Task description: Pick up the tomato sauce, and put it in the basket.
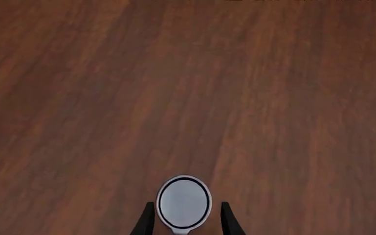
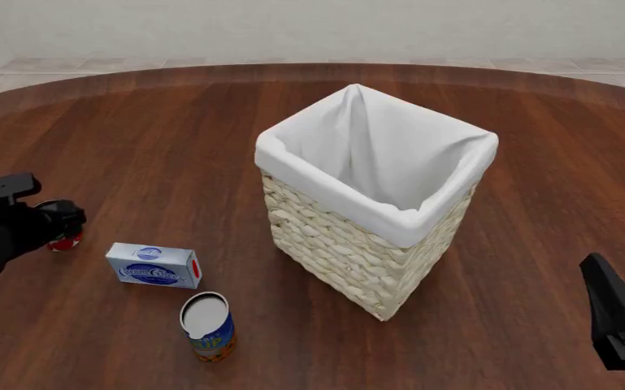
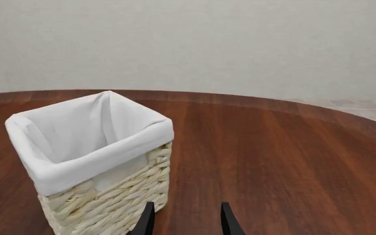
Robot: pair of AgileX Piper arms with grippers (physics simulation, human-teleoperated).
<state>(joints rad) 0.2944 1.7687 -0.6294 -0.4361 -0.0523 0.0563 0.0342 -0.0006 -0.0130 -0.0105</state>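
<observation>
The tomato sauce (image 2: 65,241) is a small red can standing at the far left of the table, mostly hidden behind my left gripper (image 2: 56,221). In the left wrist view its silver-grey top (image 1: 184,202) sits between the two dark fingertips (image 1: 147,220), with a small gap on each side. My left gripper (image 1: 186,213) is open around the can. The basket (image 2: 345,252), pale wicker with a white lining, stands upright at the table's middle and also shows in the right wrist view (image 3: 109,193). My right gripper (image 2: 619,318) is open and empty at the front right (image 3: 186,213).
A blue-and-white box (image 2: 154,265) lies flat just right of the tomato sauce. A taller blue-and-orange can (image 2: 208,325) with a white top stands in front of the box. The dark wooden table (image 2: 529,244) is round, with its far edge behind the basket.
</observation>
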